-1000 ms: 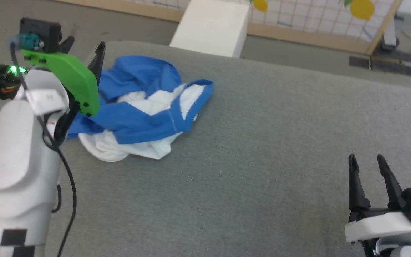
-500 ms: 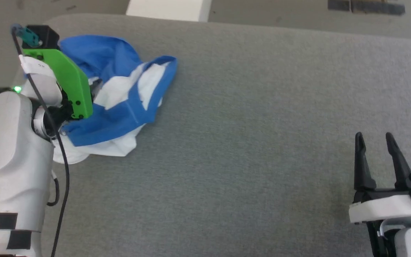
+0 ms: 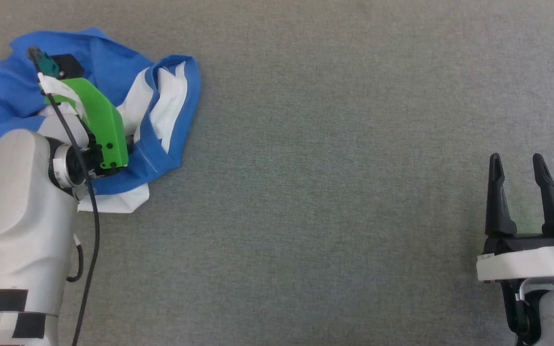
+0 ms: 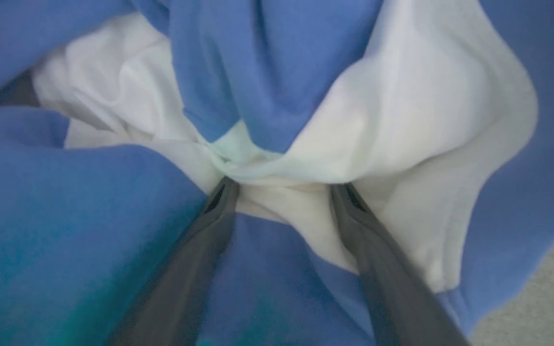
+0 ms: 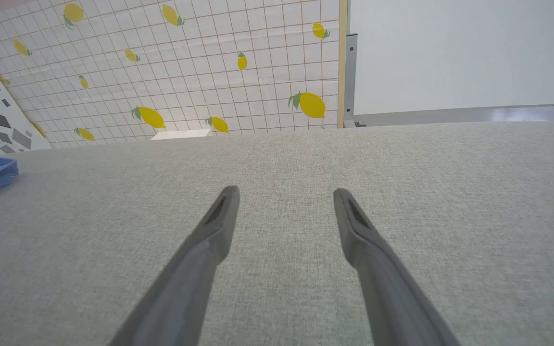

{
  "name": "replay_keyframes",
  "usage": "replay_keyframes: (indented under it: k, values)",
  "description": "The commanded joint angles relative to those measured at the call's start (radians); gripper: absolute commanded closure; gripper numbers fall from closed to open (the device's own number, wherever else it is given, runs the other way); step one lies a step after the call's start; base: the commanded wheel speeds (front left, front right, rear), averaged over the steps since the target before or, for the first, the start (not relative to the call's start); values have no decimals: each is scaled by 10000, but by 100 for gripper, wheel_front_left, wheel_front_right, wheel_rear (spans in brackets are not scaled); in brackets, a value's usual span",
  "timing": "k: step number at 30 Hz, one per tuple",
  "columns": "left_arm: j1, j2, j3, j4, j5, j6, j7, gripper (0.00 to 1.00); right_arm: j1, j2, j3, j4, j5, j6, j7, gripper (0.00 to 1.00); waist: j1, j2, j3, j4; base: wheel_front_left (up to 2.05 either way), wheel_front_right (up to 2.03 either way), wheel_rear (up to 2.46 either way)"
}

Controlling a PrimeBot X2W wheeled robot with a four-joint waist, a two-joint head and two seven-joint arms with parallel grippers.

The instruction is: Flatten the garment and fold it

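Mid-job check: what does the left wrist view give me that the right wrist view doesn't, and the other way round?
Left wrist view: the left gripper, open, its tips down among the bunched blue and white folds of the shirt, with white cloth between them. Right wrist view: the right gripper, open over the bare grey table and holding nothing, with a lemon-print screen and a white box beyond. Shared: the shirt, a blue edge at far left in the right wrist view, and some grey table.

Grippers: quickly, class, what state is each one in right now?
Left gripper: open, tips against the crumpled garment, nothing clamped.
Right gripper: open, holding nothing.
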Motion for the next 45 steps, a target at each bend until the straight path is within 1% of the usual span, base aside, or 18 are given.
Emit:
replay_keyframes:
  k: [1, 2, 3, 4, 10, 14, 20, 26, 32, 39, 41, 45]
  values:
    - [325, -120, -113, 110, -75, 16, 85, 0, -205, 5, -14, -61, -39, -15, -59, 0, -1, -1, 150, -145, 0, 0, 0]
    - [386, -137, -95, 114, -104, 40, 39, 0, -237, 5, -12, -72, -30, -15, -59, 0, -1, -1, 173, -176, 0, 0, 0]
    - [497, -188, -56, 148, -189, 42, -53, 71, -284, 5, -6, -83, -13, -15, -59, 0, -1, -1, 198, -232, 0, 0, 0]
    - [530, -192, -42, 157, -206, 33, -134, 100, -306, 5, -18, -89, -5, -15, -59, 0, -1, -1, 207, -251, 0, 0, 0]
    - [548, -104, 67, 142, -239, 53, -556, 100, -364, 5, -88, -69, 28, -15, -59, 0, -1, -1, 159, -305, 0, 0, 0]
    - [456, 12, 152, -28, -231, -40, -1028, 100, -336, 5, -107, 25, 106, -15, -59, 0, -1, -1, -65, -283, 0, 0, 0]
    - [396, 200, 195, -364, -332, -487, -1609, 100, -228, 5, -54, 209, 332, -15, -59, 0, -1, -1, -725, -202, 0, 0, 0]
    - [331, 521, 108, -933, -412, -1039, -2072, 100, 122, 5, -5, 462, 598, -15, -59, 0, -1, -1, -1768, -102, 0, 0, 0]
    - [81, 674, 50, -1789, -750, -1373, -2677, 100, 641, 5, 26, 696, 817, -15, -59, 0, -1, -1, -2820, -33, 0, 0, 0]
    - [-383, 534, -238, -2767, -1320, -1499, -2825, 100, 1283, 5, -136, 835, 987, -15, -59, 0, -1, -1, -3774, -78, 0, 0, 0]
    - [-540, 327, -364, -3098, -1595, -1518, -2906, 100, 1396, 5, -183, 859, 1024, -15, -59, 0, -1, -1, -3952, -119, 0, 0, 0]
    - [-794, -93, -913, -3793, -2168, -1545, -2987, 100, 1524, 5, -173, 890, 1074, -15, -59, 0, -1, -1, -4219, -263, 0, 0, 0]
